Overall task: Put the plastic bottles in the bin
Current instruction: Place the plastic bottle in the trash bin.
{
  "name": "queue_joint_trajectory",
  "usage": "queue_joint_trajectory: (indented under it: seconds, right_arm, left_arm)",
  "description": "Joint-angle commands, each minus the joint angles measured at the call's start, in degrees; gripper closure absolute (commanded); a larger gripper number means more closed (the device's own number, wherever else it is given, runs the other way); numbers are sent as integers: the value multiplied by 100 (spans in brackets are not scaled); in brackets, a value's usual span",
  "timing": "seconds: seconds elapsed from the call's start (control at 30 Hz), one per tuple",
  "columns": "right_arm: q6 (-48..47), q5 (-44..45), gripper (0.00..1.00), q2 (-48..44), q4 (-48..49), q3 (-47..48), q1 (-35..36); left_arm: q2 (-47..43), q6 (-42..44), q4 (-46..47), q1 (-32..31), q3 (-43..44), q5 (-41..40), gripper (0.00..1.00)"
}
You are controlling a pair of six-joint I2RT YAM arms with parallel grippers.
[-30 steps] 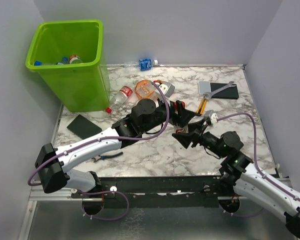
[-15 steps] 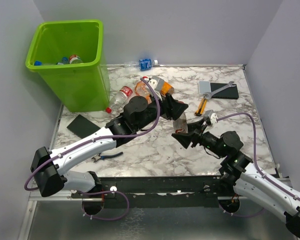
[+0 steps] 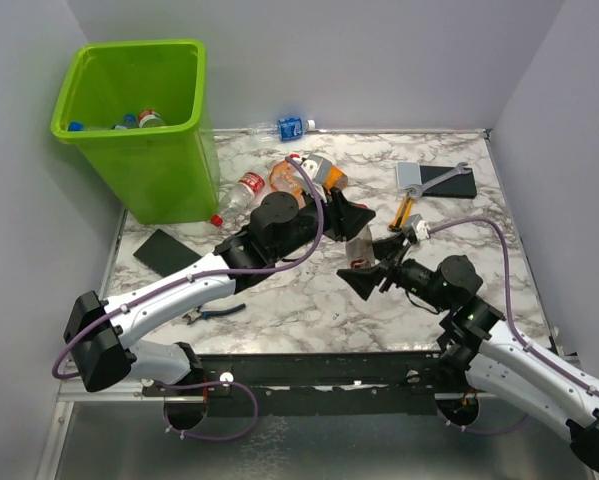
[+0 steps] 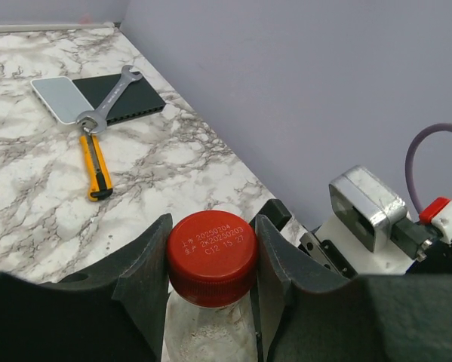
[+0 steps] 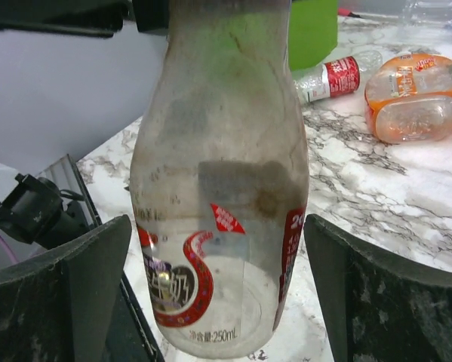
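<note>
Right hand newly wide around bottle, left hand tight on its cap, over grey-walled marble tabletop.

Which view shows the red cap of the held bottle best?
Left wrist: the red cap sits centred, printed code legible, fingers on both sides. Right wrist shows the bottle's body and label, not the cap. In the top view the left gripper covers the cap.

Dark print on the round red plastic cap: top line "20250204", bottom line "C12 15 27", middle line only partly legible. The clear plastic bottle with red-and-white label reads "250mL" near its base; the Chinese characters are unclear.
</note>
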Motion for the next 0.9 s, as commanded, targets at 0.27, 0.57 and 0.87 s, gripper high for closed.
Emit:
queue_joint_trajectory:
  seconds: [0.27,0.57,0.87]
  right_arm:
    - [907,505,0,643,-2575,2030,39]
    - [1207,1233,0,-153,-2342,1711,45]
    - [1866,1702,1,-482,-2316,750,38]
  left_arm:
    - [-552,2046,-798,59,724,-1979,100]
    - [-236,5067,-381,698,2586,-4113,100]
    - [669,5034,949,2788,4002,-4405,100]
